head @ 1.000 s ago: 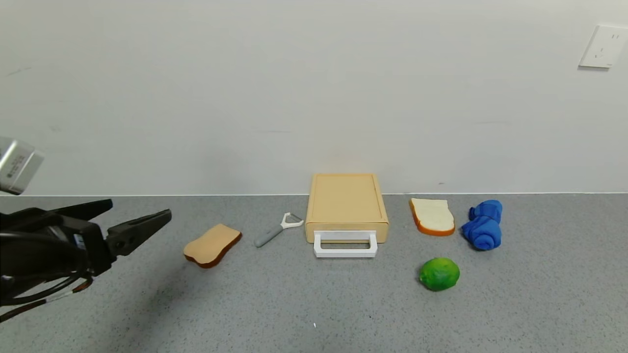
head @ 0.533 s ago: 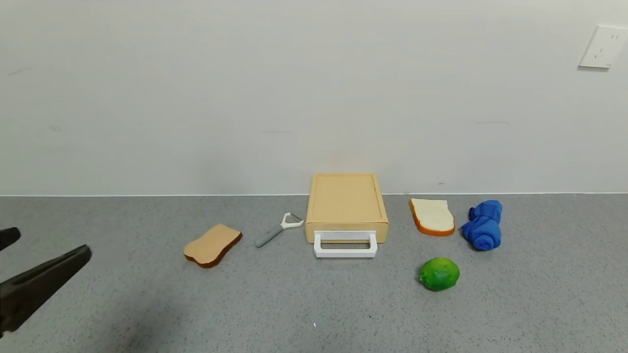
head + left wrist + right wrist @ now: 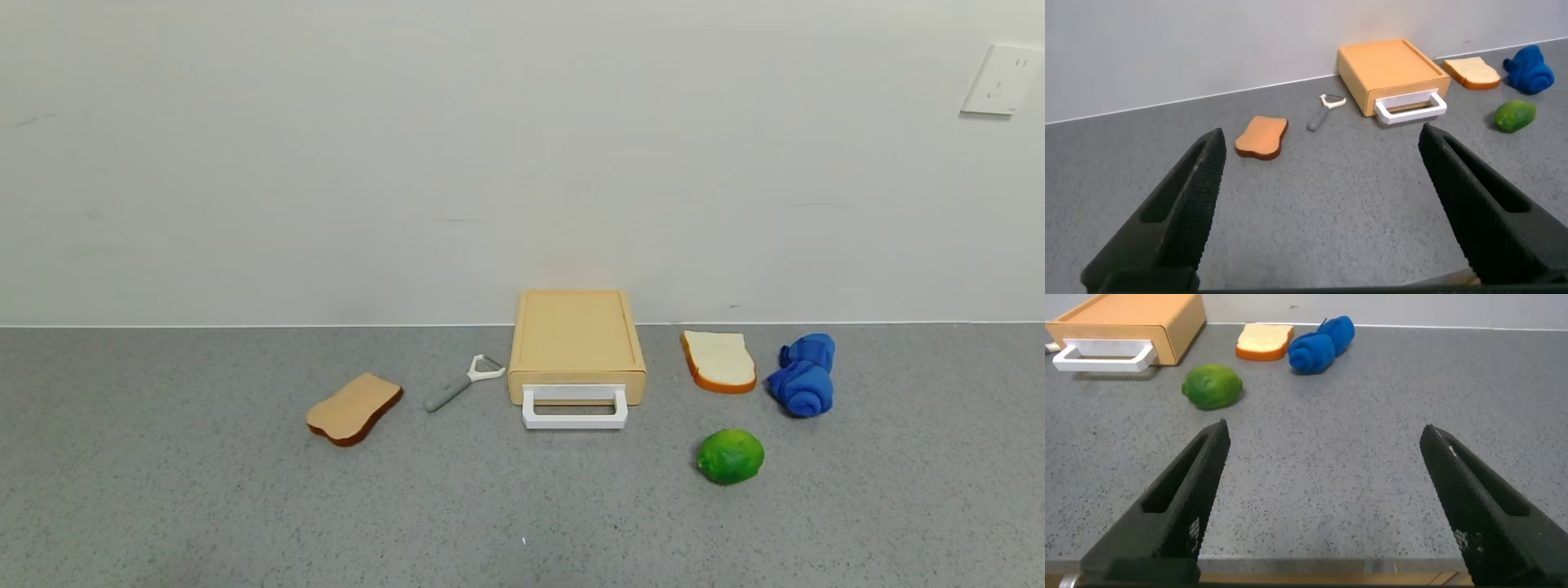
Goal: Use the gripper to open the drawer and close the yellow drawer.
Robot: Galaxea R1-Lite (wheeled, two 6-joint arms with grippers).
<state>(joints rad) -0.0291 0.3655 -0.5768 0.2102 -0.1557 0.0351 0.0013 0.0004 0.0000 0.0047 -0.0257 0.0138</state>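
Note:
The drawer [image 3: 575, 382] sits pushed in flush with its flat yellow box [image 3: 575, 331] against the back wall, and its white loop handle [image 3: 575, 407] points toward me. Neither gripper shows in the head view. In the left wrist view my left gripper [image 3: 1321, 135] hangs open over bare table, well short of the box [image 3: 1392, 69] and handle [image 3: 1410, 104], with nothing between its fingers. In the right wrist view my right gripper [image 3: 1324, 429] is open too, well above the table near its front edge, with the handle [image 3: 1102, 355] far off to one side.
A tan bread slice [image 3: 353, 408] and a grey peeler [image 3: 457, 385] lie left of the box. A white bread slice [image 3: 718, 360], a rolled blue cloth [image 3: 804, 374] and a lime [image 3: 731, 456] lie to its right. The wall rises directly behind the box.
My left gripper has drawn back to the left and toward me, leaving the head view. The drawer and the other objects have not moved.

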